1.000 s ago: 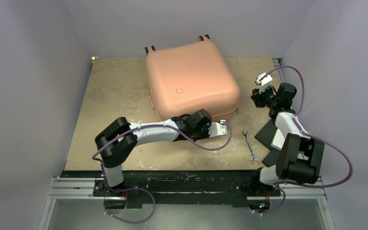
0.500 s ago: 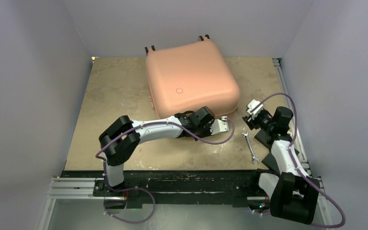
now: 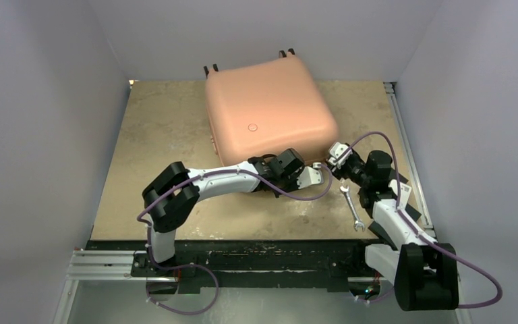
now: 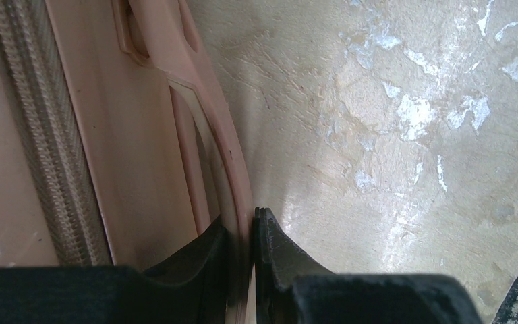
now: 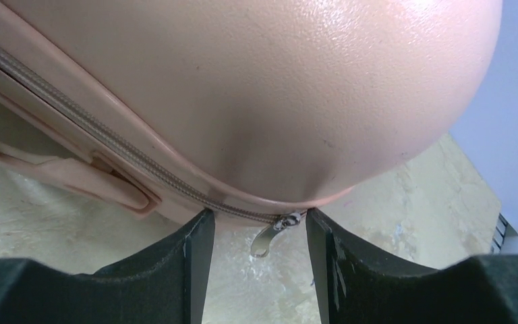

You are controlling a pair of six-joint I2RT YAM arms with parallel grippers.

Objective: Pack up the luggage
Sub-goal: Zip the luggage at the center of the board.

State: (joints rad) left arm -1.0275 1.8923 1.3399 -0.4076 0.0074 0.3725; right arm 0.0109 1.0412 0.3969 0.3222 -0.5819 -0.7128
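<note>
Salmon-pink hard-shell suitcase (image 3: pixel 270 111) lies flat and closed on the tan worn tabletop (image 3: pixel 162 135), far centre, wheels toward the back wall. I judge it stiff, bulky and slippery on the domed shell, too wide for any jaw, so the only holds are the thin bits along its near edge. Left gripper (image 4: pixel 241 226) reaches in low, forearm stretched along that near side, jaws almost closed and pinching the thin pink moulded side handle (image 4: pixel 231 155). Further right, the small metal zipper pull (image 5: pixel 270 236) hangs at the near right corner, light and floppy. Right gripper (image 5: pixel 257 219) leans in with elbow folded, jaws about half open either side of the pull, gripping nothing. Steel open-ended wrench (image 3: pixel 351 206) lies just beside that arm
</note>
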